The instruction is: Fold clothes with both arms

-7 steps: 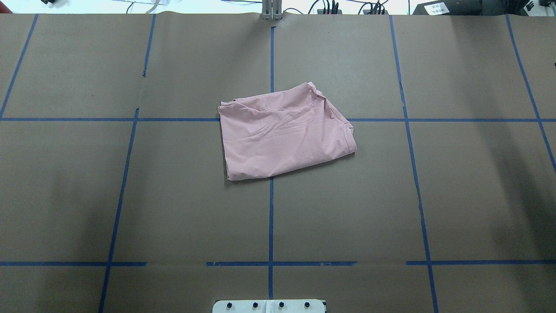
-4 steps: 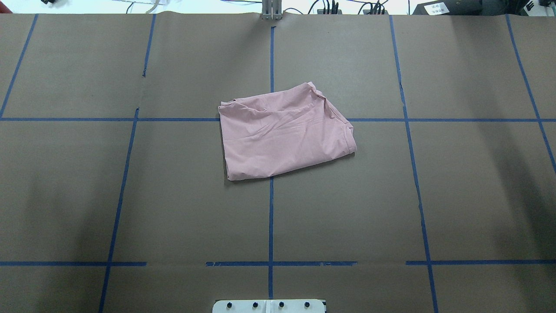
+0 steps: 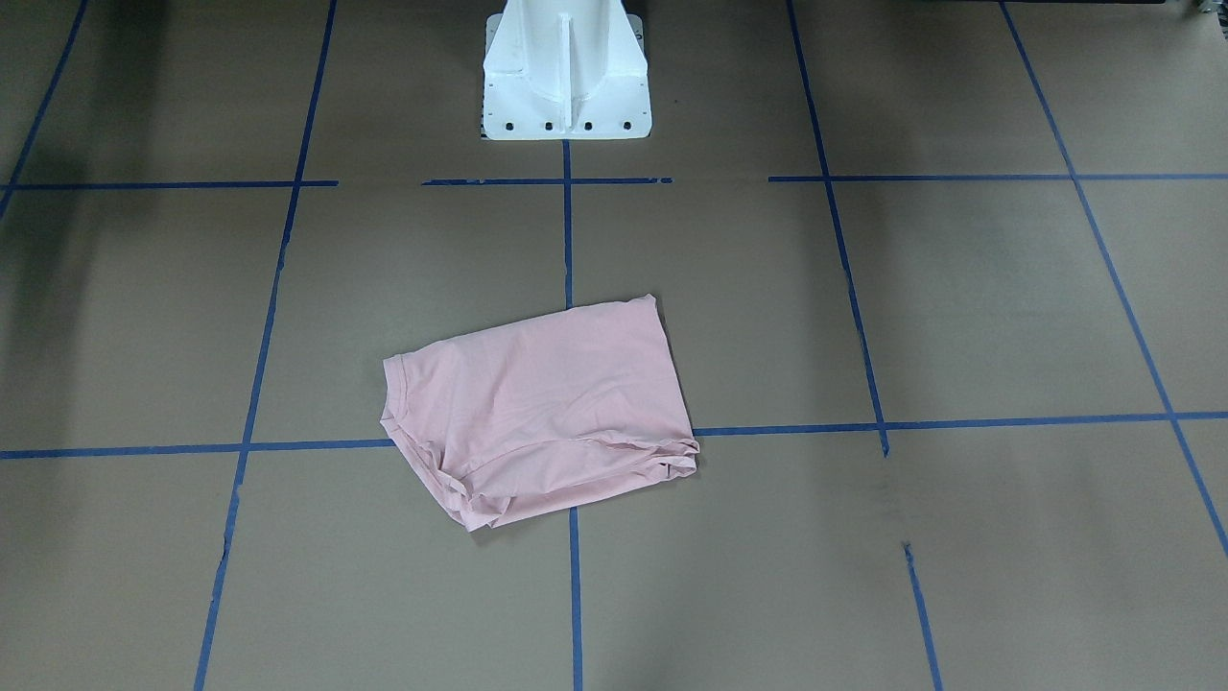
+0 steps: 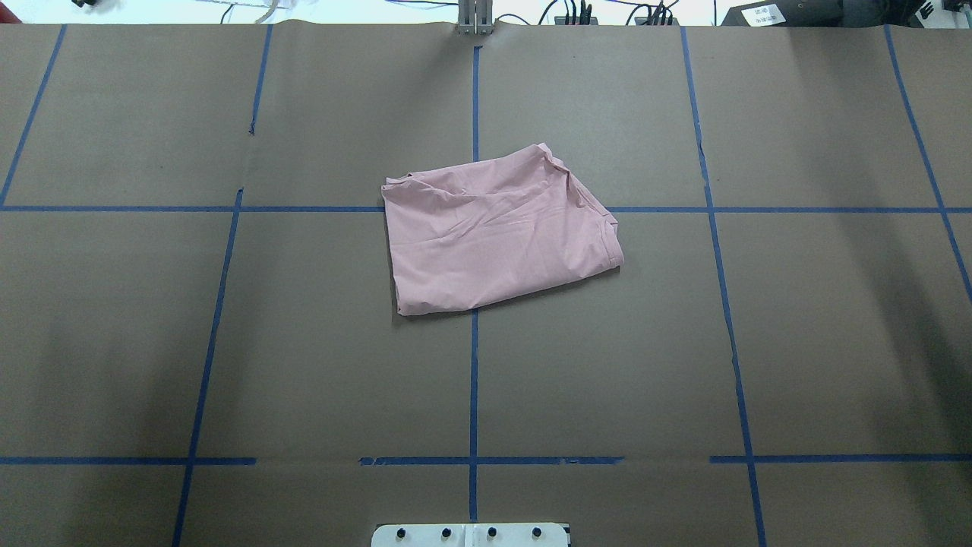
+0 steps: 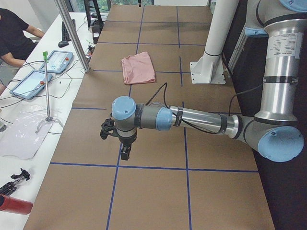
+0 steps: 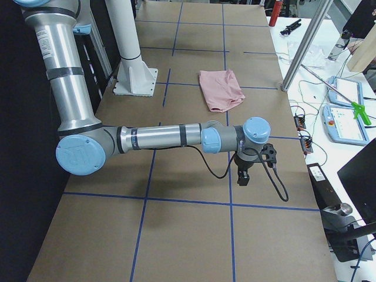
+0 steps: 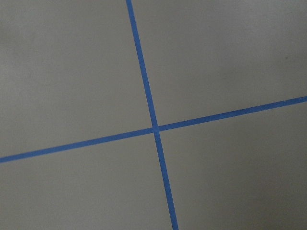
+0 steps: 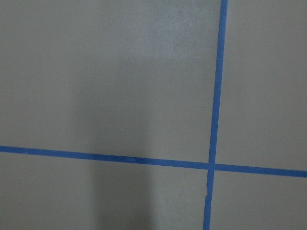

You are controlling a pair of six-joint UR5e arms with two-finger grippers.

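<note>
1. While the pale pink T-shirt (image 4: pixel 493 235) lies untouched at the centre, the left gripper (image 5: pixel 125 149) hangs high over bare brown paper at the robot's left end of the table (image 4: pixel 114 342), well apart from the garment. Whether its fingers are spread or pressed together cannot be told from the side view, and its wrist camera shows only crossed blue tape lines (image 7: pixel 154 128).
2. At the middle of the table, the T-shirt is folded into a rough rectangle across a tape crossing, forward of the white pedestal base (image 3: pixel 566 86). It looks light, soft and limp, likely to sag and slide on the paper. Its left corners would suit the left arm and the seamed right edge the right arm, each pinched through all layers.
3. Toward the right end, the right gripper (image 6: pixel 242 176) hangs over bare paper, also well apart from the T-shirt; its opening cannot be told either.
4. No object shows between either arm and the T-shirt. Teach pendants (image 6: pixel 342 122) and a person (image 5: pixel 12 33) sit beyond the far edge, out of the way.
</note>
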